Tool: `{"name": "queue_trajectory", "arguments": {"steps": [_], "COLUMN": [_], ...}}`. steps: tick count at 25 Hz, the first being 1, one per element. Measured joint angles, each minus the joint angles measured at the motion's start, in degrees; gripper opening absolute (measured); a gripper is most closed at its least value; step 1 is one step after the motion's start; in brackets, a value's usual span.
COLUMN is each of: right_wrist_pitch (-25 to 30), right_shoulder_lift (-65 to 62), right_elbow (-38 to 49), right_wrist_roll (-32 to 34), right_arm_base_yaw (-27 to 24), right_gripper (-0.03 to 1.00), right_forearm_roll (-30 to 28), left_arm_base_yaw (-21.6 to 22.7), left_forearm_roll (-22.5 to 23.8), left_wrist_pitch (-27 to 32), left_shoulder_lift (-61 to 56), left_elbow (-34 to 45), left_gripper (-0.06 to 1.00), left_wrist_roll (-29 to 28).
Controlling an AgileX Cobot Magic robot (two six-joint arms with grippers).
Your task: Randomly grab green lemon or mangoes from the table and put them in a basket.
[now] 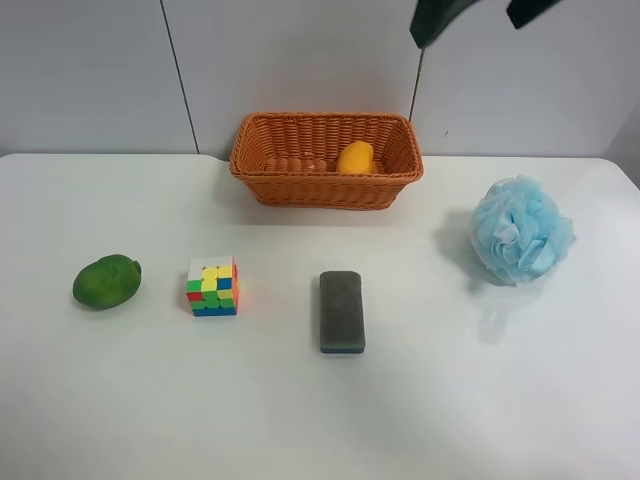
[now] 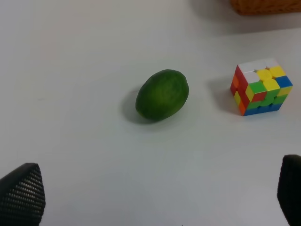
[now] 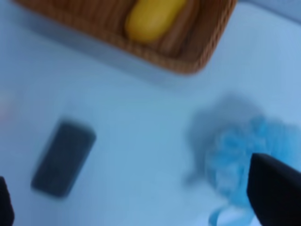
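The mango (image 1: pixel 355 157) lies inside the orange-brown wicker basket (image 1: pixel 400 185) at the back of the white table (image 1: pixel 480 400). The right wrist view shows the mango (image 3: pixel 151 18) in the basket (image 3: pixel 207 52) too, blurred. My right gripper (image 3: pixel 141 207) is open and empty, high above the table between basket and pouf; its dark fingers (image 1: pixel 438 20) show at the exterior high view's top edge. The green lemon (image 1: pixel 106 281) lies on the table at that view's left. My left gripper (image 2: pixel 155 197) is open and empty, hovering apart from the green lemon (image 2: pixel 162 94).
A multicoloured puzzle cube (image 1: pixel 213 286) stands right of the lemon, also in the left wrist view (image 2: pixel 261 87). A grey eraser block (image 1: pixel 342 311) lies mid-table. A blue bath pouf (image 1: pixel 521 229) sits at the right, also in the right wrist view (image 3: pixel 244 155).
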Motion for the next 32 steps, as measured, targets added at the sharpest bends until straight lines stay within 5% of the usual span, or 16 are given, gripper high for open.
{"name": "queue_trajectory", "arguments": {"steps": [15,23,32], "right_wrist_pitch": [0.39,-2.83,-6.17], "right_shoulder_lift": [-51.56,-68.51,-80.45], "right_elbow": [43.57,57.28,61.53], "right_wrist_roll": [0.0,0.0,-1.01], "right_arm_base_yaw": [1.08,-9.81,-20.41], "right_gripper": [0.99,0.99,0.99], "right_forearm_roll": [-1.36,-0.31,0.81], "left_arm_base_yaw": [0.0,0.0,0.0], "left_forearm_roll": [0.0,0.0,0.0], "left_wrist_pitch": [0.0,0.0,0.0], "left_shoulder_lift": [0.0,0.0,0.0], "left_elbow": [0.0,0.0,0.0], "left_gripper": [0.99,0.99,0.99], "left_wrist_roll": [0.0,0.0,0.0]}}
